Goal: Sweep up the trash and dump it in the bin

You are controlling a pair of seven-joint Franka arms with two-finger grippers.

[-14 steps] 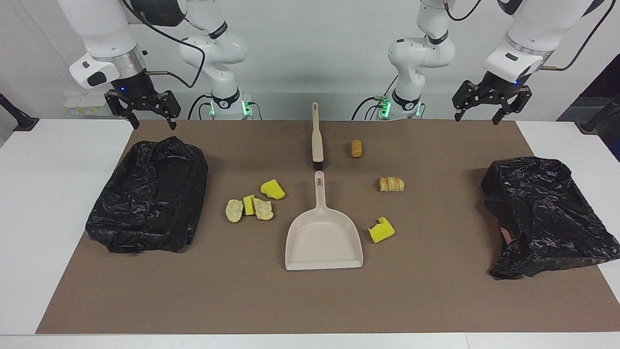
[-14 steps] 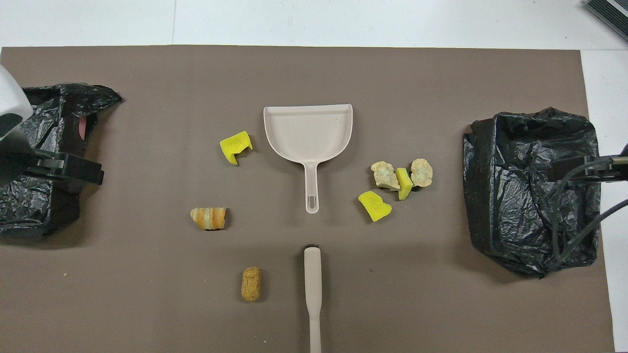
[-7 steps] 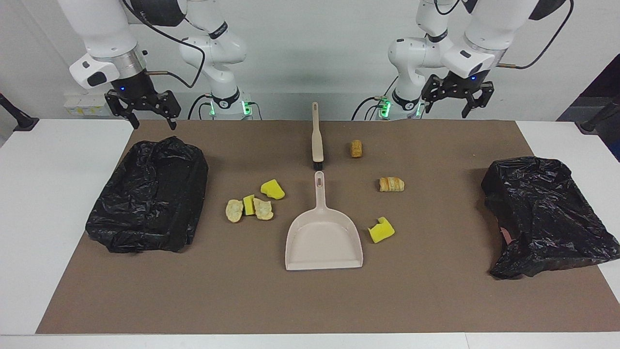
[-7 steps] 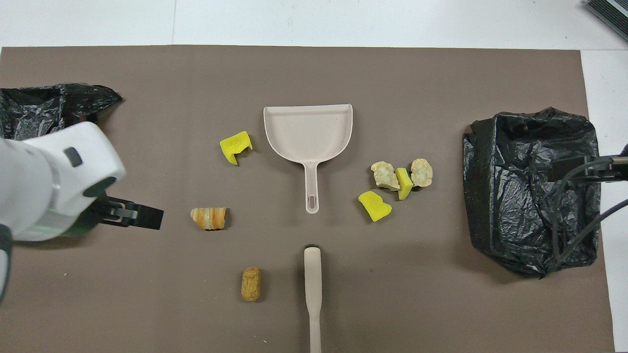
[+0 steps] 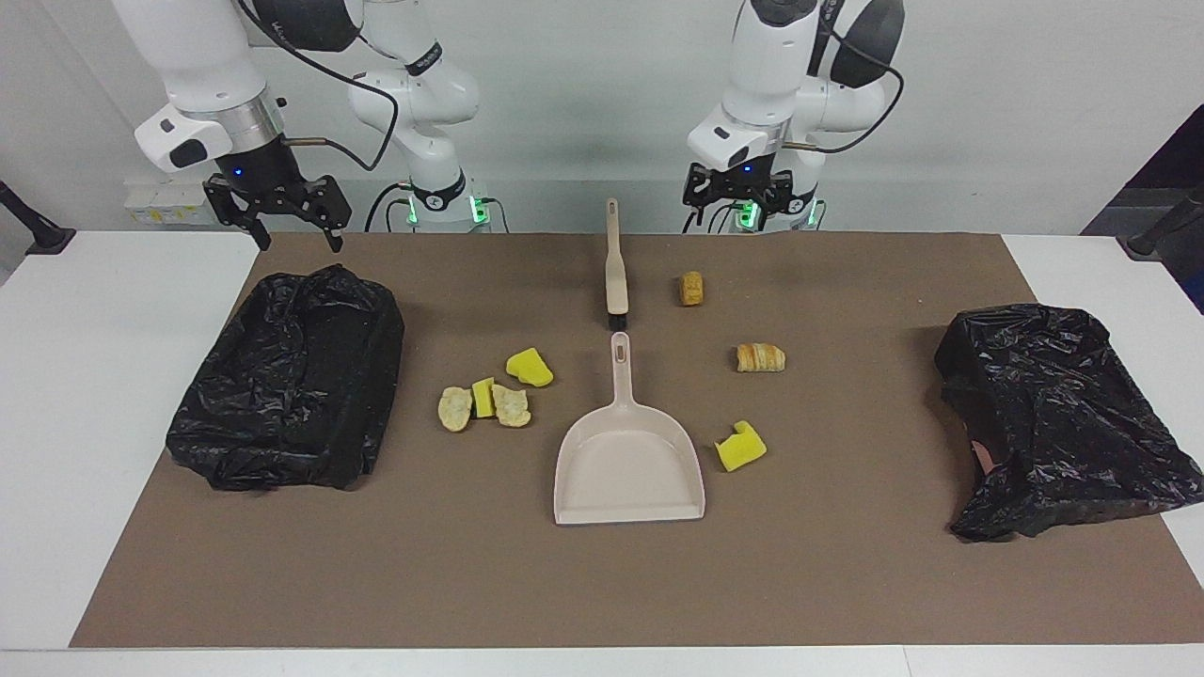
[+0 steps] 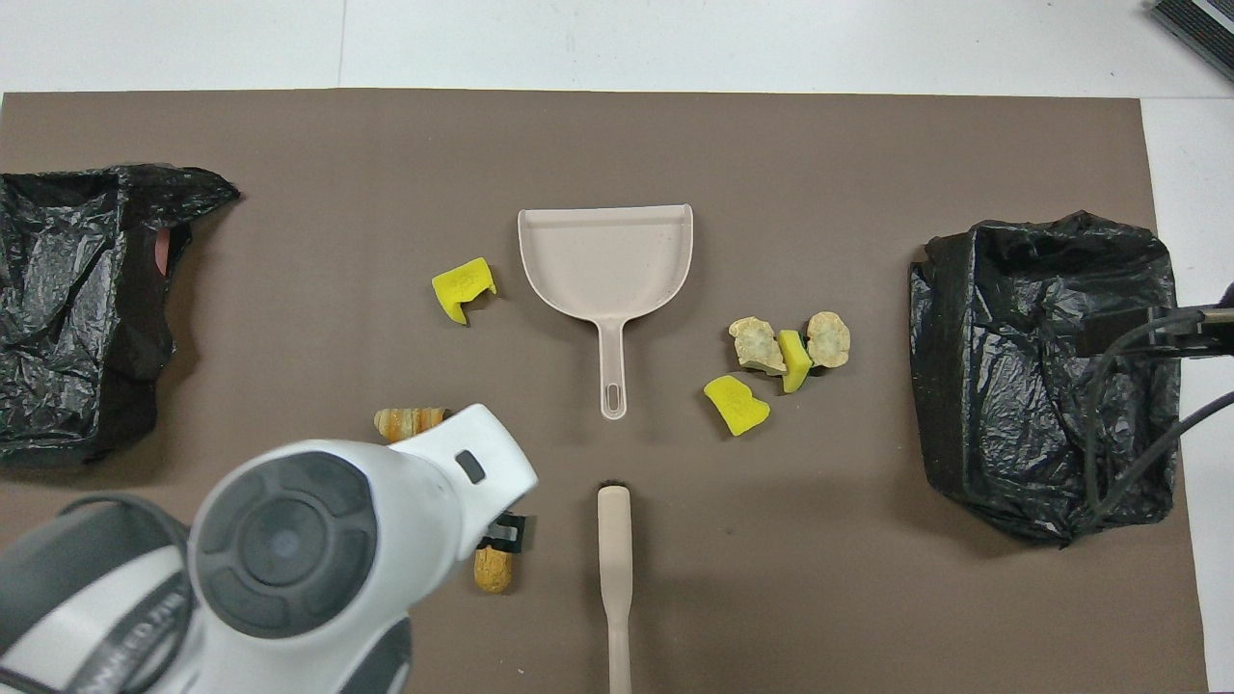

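- The trash [image 5: 513,387] lies loose on the brown mat [image 5: 847,583] around the dustpan [image 5: 628,461], none of it in the pan yet: a yellow sponge chunk [image 5: 530,367] and a tight row of two pale bread lumps with a yellow sponge sliver [image 5: 483,398] between them sit beside the dustpan toward the right arm's end of the bench.
- Toward the left arm's end, another yellow sponge chunk [image 5: 740,447] lies just beside the dustpan's wall, with a striped pastry roll [image 5: 760,358] and a small brown lump [image 5: 692,288] nearer to the robots than the dustpan.
- The pieces are small and look light; I judge they would roll or skid if struck hard, so short, low strokes toward the pan's open lip would suit.
- The brush [image 5: 615,268] lies in line with the dustpan's handle, nearer to the robots, untouched.
- The left gripper [image 5: 736,191] hangs with fingers apart, holding nothing; it is over the small brown lump, well inside the mat. The step seems to be fetching the brush: descend squarely over its narrow handle.
- The right gripper [image 5: 278,209] waits, spread and empty, above the black-bagged bin [image 5: 292,376]; a second bagged bin [image 5: 1058,418] sits at the other end.
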